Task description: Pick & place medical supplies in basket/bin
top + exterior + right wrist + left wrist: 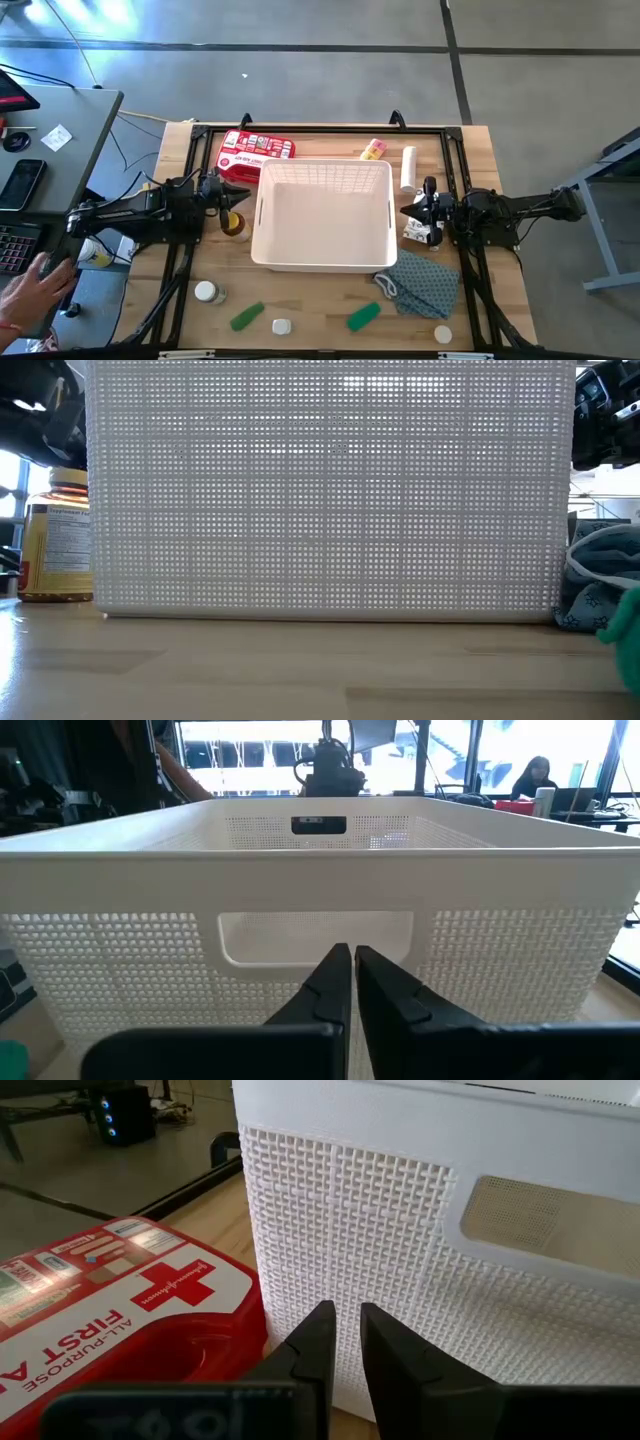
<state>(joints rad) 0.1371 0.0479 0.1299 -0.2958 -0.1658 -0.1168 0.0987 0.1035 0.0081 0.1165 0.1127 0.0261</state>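
Note:
The white lattice basket (pixel 322 215) stands on its base at the table's middle, with nothing showing inside. My left gripper (pixel 225 195) hovers part open at its left wall, beside the flat red first-aid case (pixel 255 155) and above an amber bottle (pixel 235 224). My right gripper (pixel 410 212) hovers shut at its right wall, facing the handle slot (pixel 315 938). Two green rolls (pixel 247 317) (pixel 363 316) and white-capped bottles (pixel 208 292) (pixel 282 326) lie near the table's near edge. A rainbow pill organiser shows past the basket's far right corner.
A blue patterned cloth (pixel 420 282) lies right of the basket's near corner, with a white packet (pixel 420 232) under my right arm. A white tube (pixel 408 168) and the pill organiser (pixel 373 150) lie far right. A person's hand (pixel 35 285) shows off the table's left side.

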